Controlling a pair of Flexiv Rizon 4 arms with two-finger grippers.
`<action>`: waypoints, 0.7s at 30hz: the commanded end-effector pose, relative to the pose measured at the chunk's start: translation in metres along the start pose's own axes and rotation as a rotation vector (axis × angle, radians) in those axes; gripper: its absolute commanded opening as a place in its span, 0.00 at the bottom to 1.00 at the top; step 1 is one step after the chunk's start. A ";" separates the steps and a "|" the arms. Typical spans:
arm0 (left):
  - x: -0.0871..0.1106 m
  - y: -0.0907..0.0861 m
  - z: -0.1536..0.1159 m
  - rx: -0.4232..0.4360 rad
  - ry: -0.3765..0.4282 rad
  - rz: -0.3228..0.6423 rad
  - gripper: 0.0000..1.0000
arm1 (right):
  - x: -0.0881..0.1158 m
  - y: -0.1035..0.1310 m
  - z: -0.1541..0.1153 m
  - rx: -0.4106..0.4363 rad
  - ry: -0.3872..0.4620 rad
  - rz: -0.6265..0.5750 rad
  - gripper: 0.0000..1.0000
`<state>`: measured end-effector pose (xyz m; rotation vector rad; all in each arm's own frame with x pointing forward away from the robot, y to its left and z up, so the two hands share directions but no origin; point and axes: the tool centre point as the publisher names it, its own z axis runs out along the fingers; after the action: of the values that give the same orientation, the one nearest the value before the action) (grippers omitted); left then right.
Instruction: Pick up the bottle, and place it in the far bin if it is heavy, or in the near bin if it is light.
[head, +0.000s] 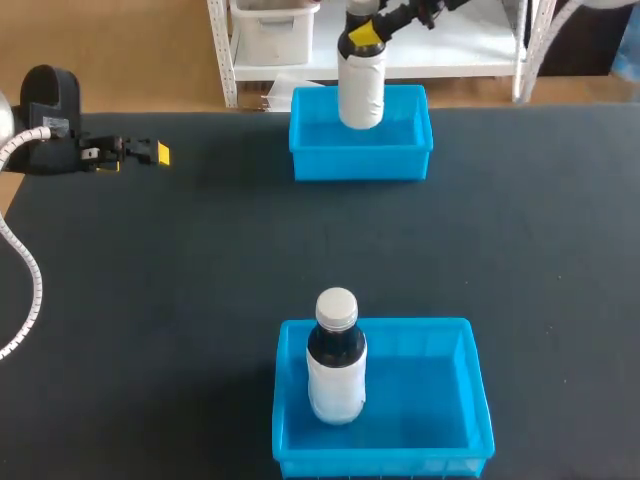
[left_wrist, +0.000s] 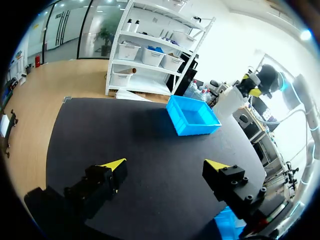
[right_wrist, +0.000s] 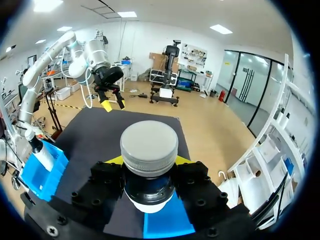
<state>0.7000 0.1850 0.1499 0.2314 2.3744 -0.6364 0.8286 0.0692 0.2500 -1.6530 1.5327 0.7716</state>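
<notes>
**A:** Item one, the held piece?

**B:** Bottle (head: 361, 95), white with a grey cap, top centre of the head view. It hangs cap-up over the far bin (head: 360, 165). The right gripper (head: 366, 36) is clamped on its neck from both sides, likely so it hangs plumb for lowering. Presumably judged heavy.

**A:** Remaining entries?

**B:** Second bottle (head: 336, 365), upright in the near bin (head: 430, 400), lower centre. Left gripper (head: 150, 153), upper left, has its fingers apart and holds nothing, well clear of both bins.
</notes>
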 end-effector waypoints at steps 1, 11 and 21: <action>0.000 0.000 0.000 0.000 0.000 0.000 1.00 | 0.006 -0.047 0.022 -0.103 -0.001 0.005 0.00; 0.000 0.000 0.000 0.000 0.000 0.000 1.00 | 0.027 -0.078 0.059 -0.125 -0.026 0.007 0.00; 0.000 0.000 0.000 0.000 0.000 0.000 1.00 | 0.045 -0.090 0.081 -0.151 -0.031 0.005 0.00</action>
<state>0.7000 0.1849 0.1499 0.2314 2.3744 -0.6364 0.8937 0.1094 0.1782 -1.5952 1.5284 0.7492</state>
